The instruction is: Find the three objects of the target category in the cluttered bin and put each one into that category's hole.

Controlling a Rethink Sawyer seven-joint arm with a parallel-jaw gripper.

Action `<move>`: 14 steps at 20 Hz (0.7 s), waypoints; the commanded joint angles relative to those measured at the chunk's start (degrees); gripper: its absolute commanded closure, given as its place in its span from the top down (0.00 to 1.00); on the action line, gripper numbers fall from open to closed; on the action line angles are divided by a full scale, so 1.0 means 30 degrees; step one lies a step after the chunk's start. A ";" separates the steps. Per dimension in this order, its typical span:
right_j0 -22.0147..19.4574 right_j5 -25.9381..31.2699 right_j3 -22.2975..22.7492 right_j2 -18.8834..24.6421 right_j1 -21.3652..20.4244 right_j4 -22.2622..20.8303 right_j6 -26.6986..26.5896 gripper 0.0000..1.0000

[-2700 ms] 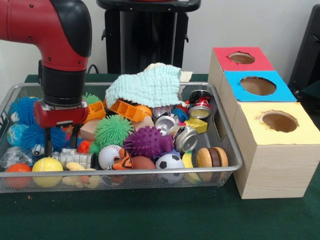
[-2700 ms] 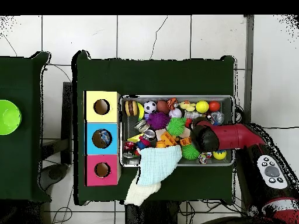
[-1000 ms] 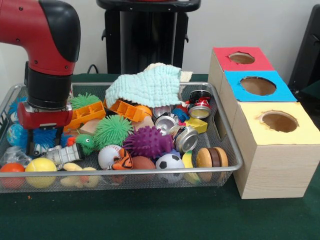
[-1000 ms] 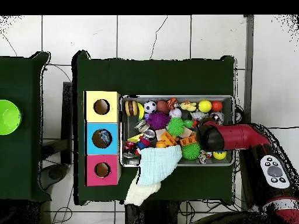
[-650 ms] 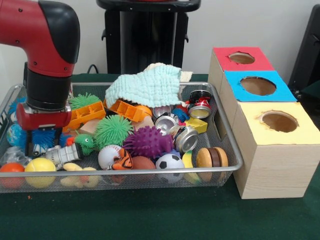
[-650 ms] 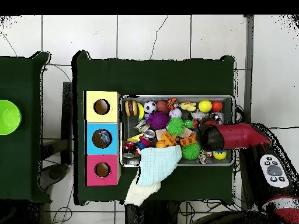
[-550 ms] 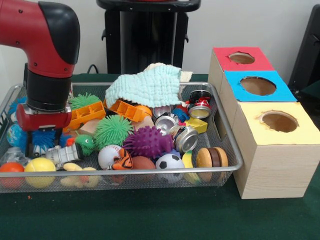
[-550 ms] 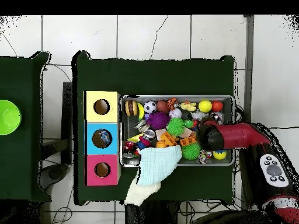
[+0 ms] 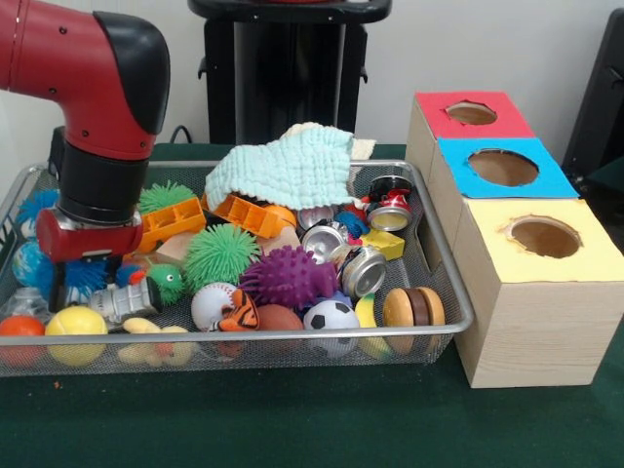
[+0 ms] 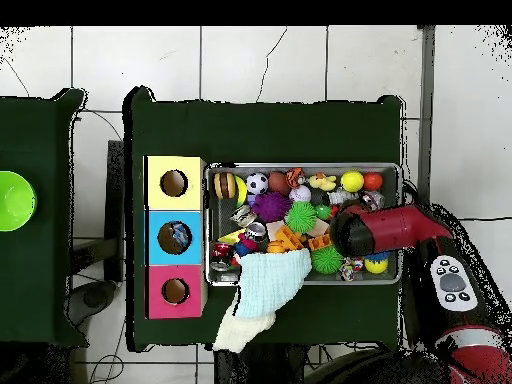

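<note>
The wire-mesh bin (image 9: 292,337) is full of toys; it also shows in the overhead view (image 10: 300,167). My gripper (image 9: 76,289) hangs under the red wrist at the bin's left end. It is low among blue spiky balls, just above a yellow ball (image 9: 75,325). A small see-through crumpled piece (image 9: 17,301), perhaps a clear bottle, lies at the far left by an orange ball. No other clear bottles show. The blue-surround hole (image 9: 503,168) tops the middle box on the right. In the overhead view something pale shows inside the hole (image 10: 174,237), and the arm (image 10: 380,230) covers the gripper.
Silver cans (image 9: 363,271) lie right of centre beside a purple spiky ball (image 9: 288,276). A pale green cloth (image 9: 288,168) drapes over the back rim. A grey toy robot (image 9: 122,302) lies next to the gripper. Red-surround (image 9: 472,113) and yellow-surround (image 9: 544,237) holes flank the blue one.
The arm has moved towards the bin's left end and tilted slightly. The orange block and a small green spiky ball that it covered now show.
</note>
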 commanded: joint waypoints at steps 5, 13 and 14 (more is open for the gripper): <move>-0.2372 0.0216 -0.5237 0.2910 -0.0108 -0.0926 -0.4351 1.00; -0.3640 0.2045 -0.5394 0.4377 -0.1057 -0.0833 -0.6099 1.00; -0.3659 0.2180 -0.5451 0.4369 -0.1194 -0.0987 -0.6147 1.00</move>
